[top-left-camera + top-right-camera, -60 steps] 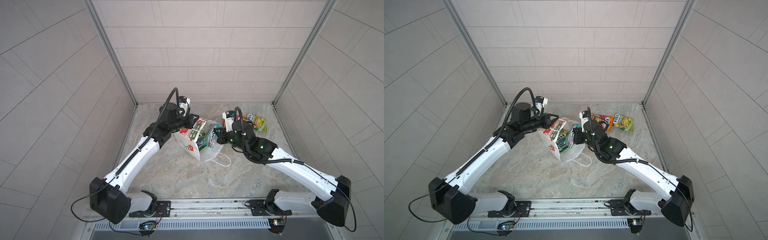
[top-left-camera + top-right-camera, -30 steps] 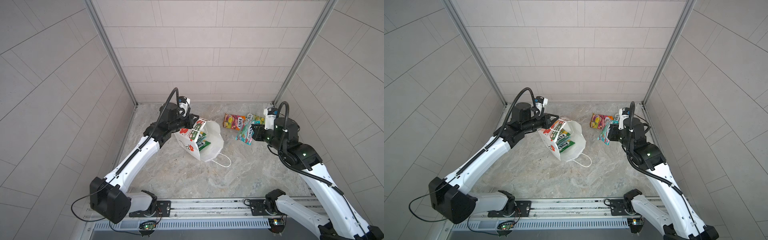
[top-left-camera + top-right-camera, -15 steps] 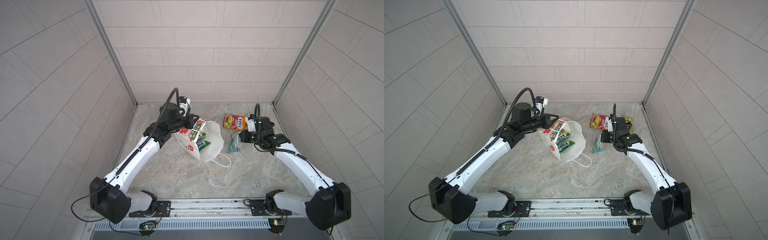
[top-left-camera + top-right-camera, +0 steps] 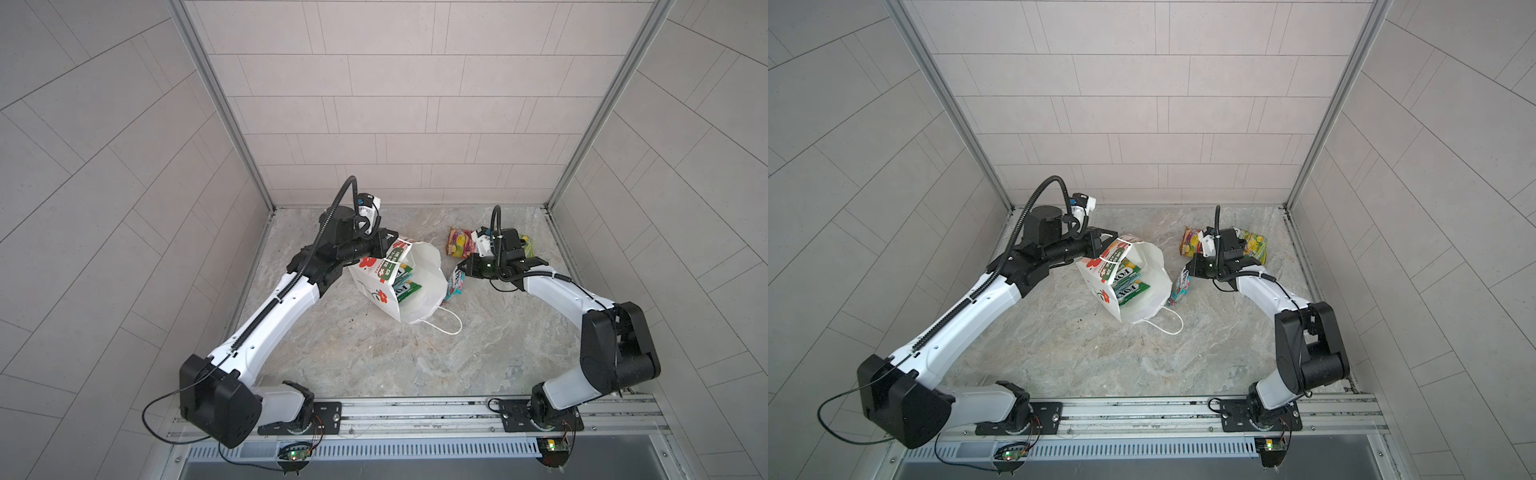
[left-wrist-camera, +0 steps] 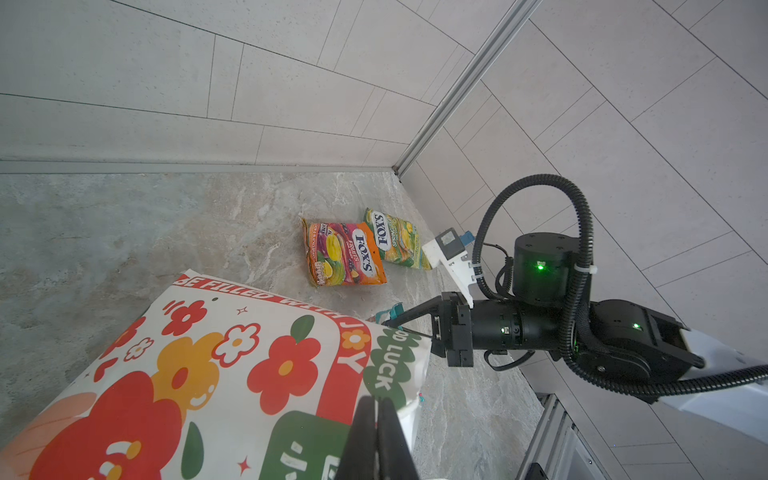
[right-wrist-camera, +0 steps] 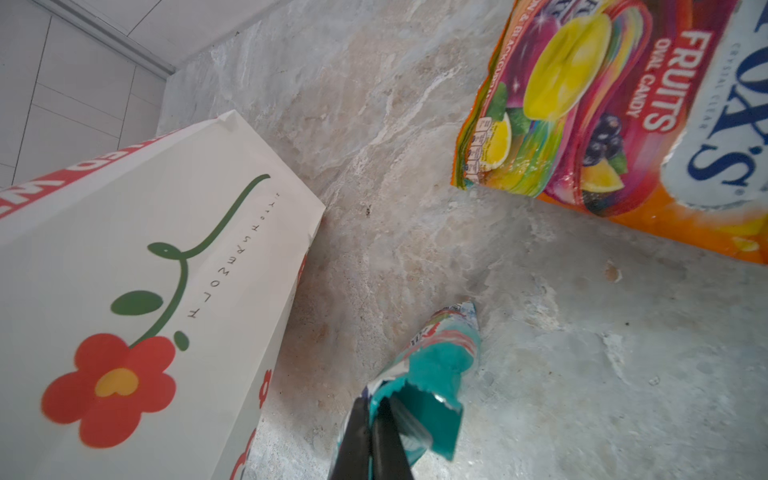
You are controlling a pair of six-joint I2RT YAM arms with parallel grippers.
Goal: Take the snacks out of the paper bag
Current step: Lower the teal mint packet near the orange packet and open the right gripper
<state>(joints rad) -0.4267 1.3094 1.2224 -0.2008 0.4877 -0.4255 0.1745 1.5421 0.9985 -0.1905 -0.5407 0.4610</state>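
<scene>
1. Paper bag (image 4: 424, 266): stands leaning with its mouth open. It looks light and thin-walled, so it may crumple or tip. The left hand (image 5: 376, 409) is pressed together on its printed rim.
2. Green packets (image 4: 1129, 286): two show inside the bag, lying slantwise. They are probably light, glossy and slippery, and best pinched at a crimped end seam.
3. Teal packet (image 6: 436, 365): outside, just beside the bag, hanging limp. The right hand (image 6: 370, 415) pinches its top edge. Whether its lower corner touches the worktop (image 6: 582, 374) is unclear.
4. Orange-pink packet (image 5: 343, 257): lies flat beyond the bag.
5. Green-yellow packet (image 5: 397, 239): farthest from the bag, against the orange-pink one.
</scene>
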